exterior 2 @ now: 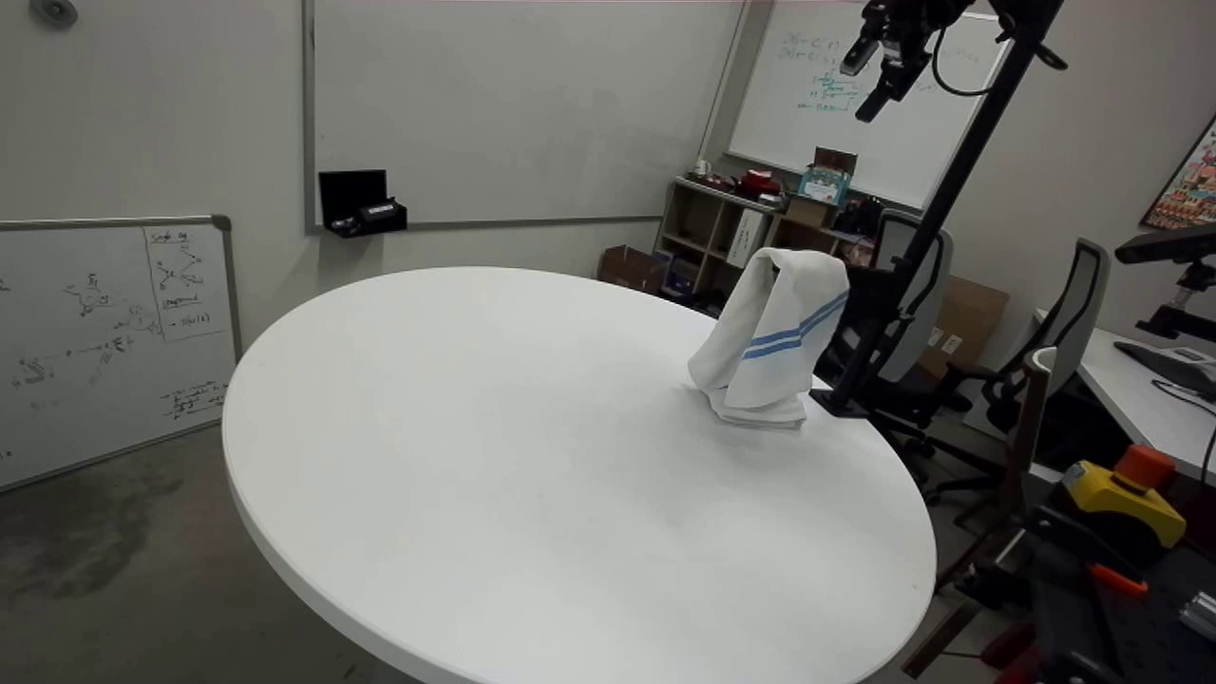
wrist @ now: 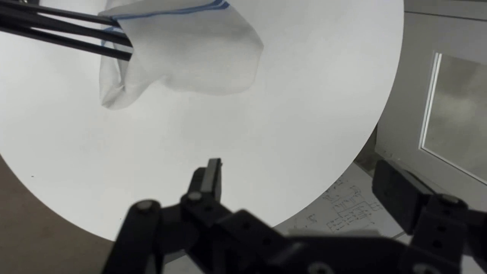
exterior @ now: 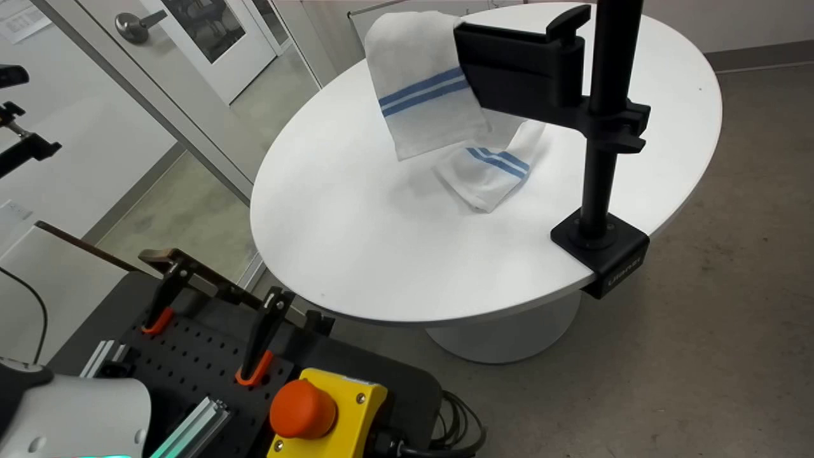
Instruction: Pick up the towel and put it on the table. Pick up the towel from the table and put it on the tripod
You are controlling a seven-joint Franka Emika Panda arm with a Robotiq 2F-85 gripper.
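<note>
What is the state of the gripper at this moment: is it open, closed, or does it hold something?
Gripper: open, holding nothing; the towel hangs on the tripod.

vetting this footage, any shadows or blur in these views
In an exterior view, soft shadow falls on the table beside the towel; in an exterior view, distant marker writing is too blurred to read; in the wrist view, the towel looks shaded.

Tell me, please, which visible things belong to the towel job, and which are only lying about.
For the job: blue-striped towel, round white table, black clamp-on stand (the tripod), open claw.

Only around: emergency-stop button, black-and-orange clamps, office chair, whiteboards.
</note>
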